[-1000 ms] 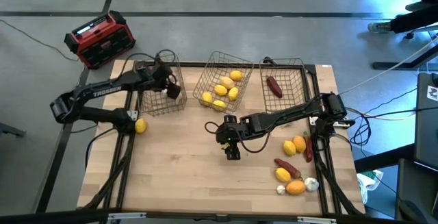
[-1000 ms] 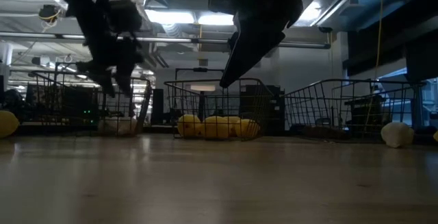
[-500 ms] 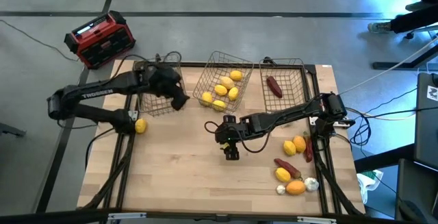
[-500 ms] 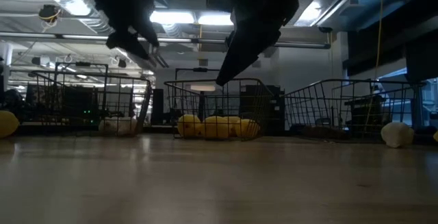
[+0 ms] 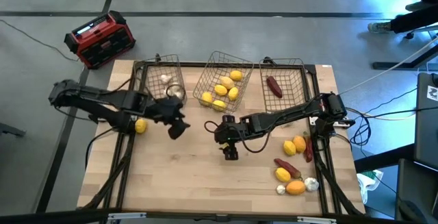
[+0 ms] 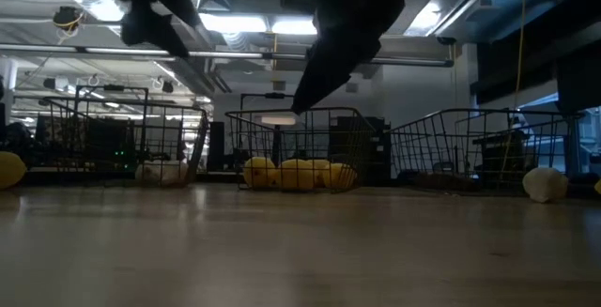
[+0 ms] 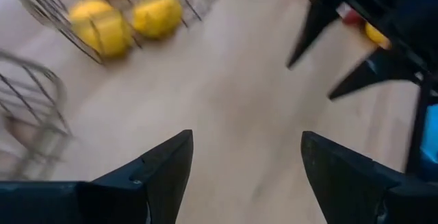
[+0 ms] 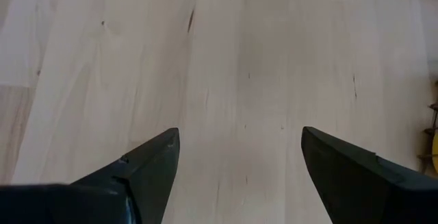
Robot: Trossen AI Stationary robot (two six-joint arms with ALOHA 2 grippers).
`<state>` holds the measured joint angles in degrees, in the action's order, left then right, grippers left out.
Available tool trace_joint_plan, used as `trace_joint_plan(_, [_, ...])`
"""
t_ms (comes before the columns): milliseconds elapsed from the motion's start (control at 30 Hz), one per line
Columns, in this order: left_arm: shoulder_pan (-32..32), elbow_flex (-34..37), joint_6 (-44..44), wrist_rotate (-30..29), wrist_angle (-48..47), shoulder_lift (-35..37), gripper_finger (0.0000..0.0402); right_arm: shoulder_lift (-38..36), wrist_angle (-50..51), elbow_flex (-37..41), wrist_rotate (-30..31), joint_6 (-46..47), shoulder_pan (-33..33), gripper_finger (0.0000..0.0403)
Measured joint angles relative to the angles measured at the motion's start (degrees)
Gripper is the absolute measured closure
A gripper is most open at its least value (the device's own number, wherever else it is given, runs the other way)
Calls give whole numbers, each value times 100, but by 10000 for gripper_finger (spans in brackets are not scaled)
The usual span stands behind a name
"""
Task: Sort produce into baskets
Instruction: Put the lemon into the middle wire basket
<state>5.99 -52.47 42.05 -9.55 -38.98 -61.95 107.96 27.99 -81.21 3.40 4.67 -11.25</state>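
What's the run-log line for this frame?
left gripper: open, empty, over wooden table | right gripper: open, empty | middle dark wire-mesh basket: yellow lemons

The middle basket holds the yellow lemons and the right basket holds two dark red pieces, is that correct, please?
Not quite. The high view shows the middle basket holding the yellow lemons, but the right basket holds only one dark red piece, not two.
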Motion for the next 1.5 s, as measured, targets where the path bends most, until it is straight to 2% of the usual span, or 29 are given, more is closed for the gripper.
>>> trace_joint_plan(333, [1419, -2, 1957, -451, -1487, -3, 135, 0, -94, 0, 0, -2, 0, 100])
trace_joint_plan(533, [1853, -2, 2796, -617, -2360, -304, 135, 0, -96, 0, 0, -61, 2, 100])
trace_joint_plan(733, [1929, -1, 2887, -468, -2878, -951, 135, 0, -96, 0, 0, -63, 2, 100])
trace_joint_plan(1000, [1915, 0, 3394, -255, -4342, -1806, 135, 0, -113, 0, 0, -64, 2, 100])
trace_joint_plan(1500, [1887, 295, 3108, -191, -4478, -2782, 135, 0, -160, -1, 0, -66, 2, 100])
